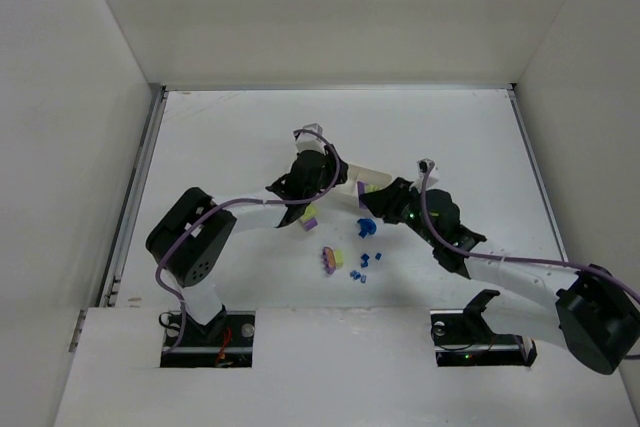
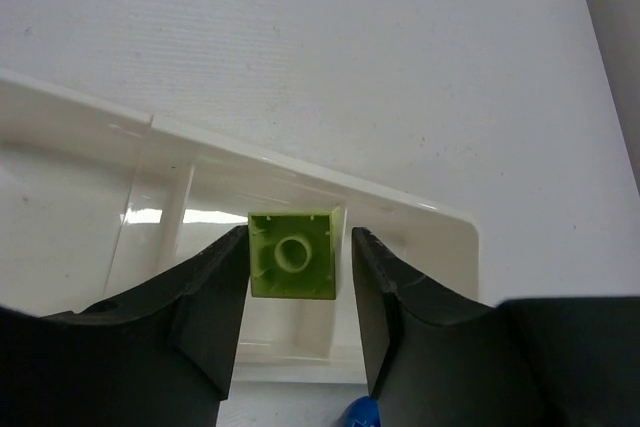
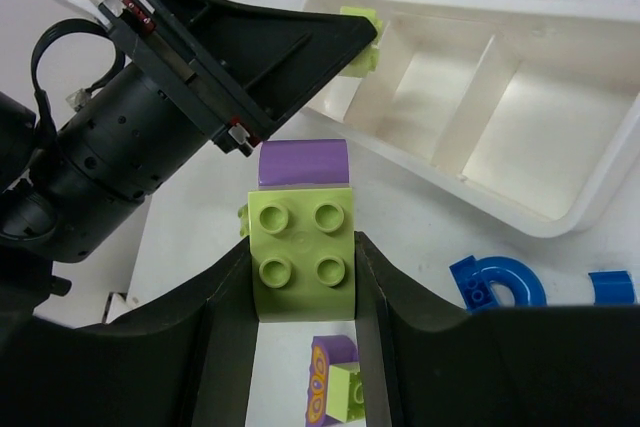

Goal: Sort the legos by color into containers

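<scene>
Both arms meet at the tray (image 1: 365, 176), mid-bench (image 1: 230, 137)!
Top: loose bricks (image 1: 330, 259) lie nearer the bases. Left wrist: left end effector (image 2: 298, 247) clamps a green brick (image 2: 293, 259) over the tray's end compartment. Right wrist: right end effector (image 3: 302, 245) pinches a green-purple pair (image 3: 303, 262) near the tray.

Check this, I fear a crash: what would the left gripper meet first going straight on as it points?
Probably the white tray: the end compartment's floor lies beyond the yellow-green brick in the left gripper. How far is unclear.
</scene>
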Motion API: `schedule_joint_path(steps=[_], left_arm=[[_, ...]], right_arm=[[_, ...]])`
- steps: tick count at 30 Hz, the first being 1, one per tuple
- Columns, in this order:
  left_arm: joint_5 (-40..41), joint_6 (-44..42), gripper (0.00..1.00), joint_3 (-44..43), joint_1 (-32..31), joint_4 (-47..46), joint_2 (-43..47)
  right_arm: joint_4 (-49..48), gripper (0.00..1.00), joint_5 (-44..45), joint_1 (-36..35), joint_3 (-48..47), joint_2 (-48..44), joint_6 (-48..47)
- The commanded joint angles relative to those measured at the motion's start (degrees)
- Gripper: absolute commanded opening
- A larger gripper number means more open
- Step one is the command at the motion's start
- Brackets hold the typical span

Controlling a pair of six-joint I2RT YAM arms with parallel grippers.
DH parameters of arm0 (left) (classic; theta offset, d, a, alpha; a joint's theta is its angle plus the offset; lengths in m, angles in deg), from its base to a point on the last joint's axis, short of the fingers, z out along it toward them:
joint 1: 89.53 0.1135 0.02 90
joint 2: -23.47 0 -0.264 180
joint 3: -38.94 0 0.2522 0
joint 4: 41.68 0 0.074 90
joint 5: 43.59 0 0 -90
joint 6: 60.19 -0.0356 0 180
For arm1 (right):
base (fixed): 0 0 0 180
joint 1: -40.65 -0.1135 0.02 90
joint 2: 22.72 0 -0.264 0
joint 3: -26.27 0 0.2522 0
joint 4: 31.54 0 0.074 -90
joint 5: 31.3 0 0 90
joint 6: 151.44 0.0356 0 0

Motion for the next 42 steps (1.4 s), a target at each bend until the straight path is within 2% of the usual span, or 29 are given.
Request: schedule_joint_path(steps=[1,6,10,14,21,34,42], left_arm=[[0.3,-0.4,0.44,-2.5,0.0,-1.4,1.0],[0.0,-0.1,0.51,-1.2,-0.1,-1.1,3.7],[-0.8,2.2,0.51,1.0,-0.8,1.1,8.0],[-5.5,8.1,0.51,4.2,-1.5,4.9,14.0],[-8.3,14.5,0.5,10.7,-3.3,5.2,19.8],[-8.4,15.9,0.49,10.7,-4.8,3.1,18.1],[-6.2,19.9,0.38,11.5,-6.0,1.4,17.4]], right_arm=[[-1.6,0.31,1.0,0.6,0.2,-0.5,-1.2],[-1.9,0.31,1.0,0.6,-0.5,1.0,-1.4],[-1.5,0.31,1.1,0.4,-1.9,2.7,-2.4],[-0.8,0.31,2.7,-0.3,-3.5,4.1,-4.4],[0.9,0.31,5.4,-3.7,-6.8,7.2,-6.3],[1.6,0.31,6.8,-6.8,-8.7,8.6,-7.5],[-0.1,0.31,7.2,-8.1,-8.6,8.9,-8.4]])
